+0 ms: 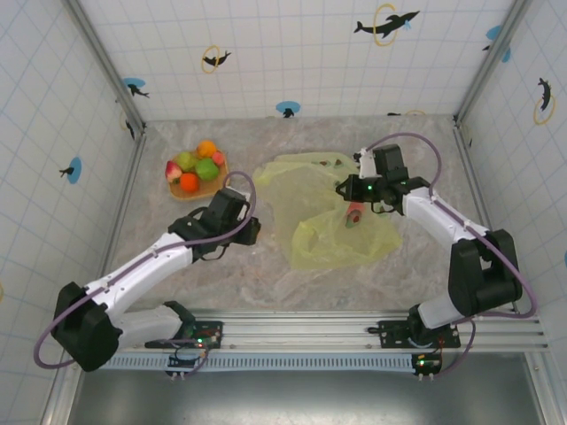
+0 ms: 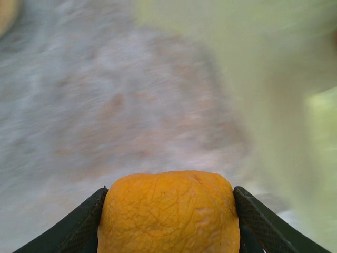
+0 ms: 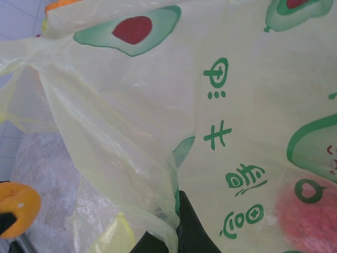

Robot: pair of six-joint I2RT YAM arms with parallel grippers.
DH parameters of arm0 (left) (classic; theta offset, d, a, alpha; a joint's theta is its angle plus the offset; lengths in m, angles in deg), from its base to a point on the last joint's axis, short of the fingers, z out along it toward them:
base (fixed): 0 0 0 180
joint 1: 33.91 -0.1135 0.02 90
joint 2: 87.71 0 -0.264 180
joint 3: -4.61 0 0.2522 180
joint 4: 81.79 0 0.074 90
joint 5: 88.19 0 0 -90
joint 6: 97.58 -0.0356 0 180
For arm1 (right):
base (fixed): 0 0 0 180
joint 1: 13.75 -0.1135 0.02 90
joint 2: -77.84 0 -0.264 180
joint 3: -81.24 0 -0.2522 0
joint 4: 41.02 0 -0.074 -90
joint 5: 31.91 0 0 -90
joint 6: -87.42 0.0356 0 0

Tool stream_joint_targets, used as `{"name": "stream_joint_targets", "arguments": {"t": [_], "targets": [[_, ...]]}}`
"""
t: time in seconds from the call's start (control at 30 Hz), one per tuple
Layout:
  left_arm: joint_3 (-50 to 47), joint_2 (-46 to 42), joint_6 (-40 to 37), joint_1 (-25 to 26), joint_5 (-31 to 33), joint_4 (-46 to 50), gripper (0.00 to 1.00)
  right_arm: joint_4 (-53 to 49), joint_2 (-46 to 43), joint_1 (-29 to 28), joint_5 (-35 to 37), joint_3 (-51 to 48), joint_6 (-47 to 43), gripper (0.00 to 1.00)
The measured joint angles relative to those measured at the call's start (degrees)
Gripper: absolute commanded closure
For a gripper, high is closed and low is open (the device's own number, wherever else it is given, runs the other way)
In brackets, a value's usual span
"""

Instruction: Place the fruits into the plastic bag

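With our left end effector clamped on the orange, we should carry it toward 3 o'clock, over the bag whose film our right end effector seems to pinch, before releasing.

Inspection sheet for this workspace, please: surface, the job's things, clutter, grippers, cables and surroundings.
Surface: grey marbled tabletop.
Job's things: crinkly yellow-green avocado-print plastic bag mid-table, a pinkish-red fruit showing through it; small orange, green and reddish toy fruits on a flat orange-tan tray, far left.
Clutter: nothing seen.
Grippers: left gripper shut on a wrinkled orange fruit; right gripper pinching the bag's edge.
Cables: purple cables looped along both arms.
Surroundings: white tiled walls with dolphin stickers.
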Motion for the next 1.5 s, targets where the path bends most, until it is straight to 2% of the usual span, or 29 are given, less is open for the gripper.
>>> {"name": "stream_joint_targets", "arguments": {"t": [0.13,0.3,0.6,0.77,1.03,1.2,1.5], "targets": [[0.5,2.7,1.6,1.5,-5.9,-10.9,0.43,-2.8,0.0,0.0,-0.5,1.6,-1.1,1.0],[6.1,13.2,1.4,3.2,-9.4,-19.4,0.44,-4.3,-0.8,0.0,-1.6,2.1,-1.5,1.0],[10.5,26.8,1.8,3.9,-5.6,-31.3,0.42,-1.5,-3.5,0.0,-9.7,2.0,3.7,1.0],[10.8,34.6,4.3,4.9,-5.4,-39.9,0.4,6.6,-4.5,0.0,-13.8,-1.5,10.4,1.0],[11.9,44.7,10.2,7.0,-4.9,-54.4,0.34,12.3,-4.5,-0.2,-16.0,-4.7,16.3,1.0],[13.6,49.2,13.0,7.0,-5.4,-58.7,0.31,12.9,-4.5,-0.1,-16.2,-5.3,16.5,1.0],[13.7,47.9,12.3,7.0,-7.3,-59.2,0.13,7.3,-3.8,1.8,-15.0,-5.0,9.4,1.0]]}}
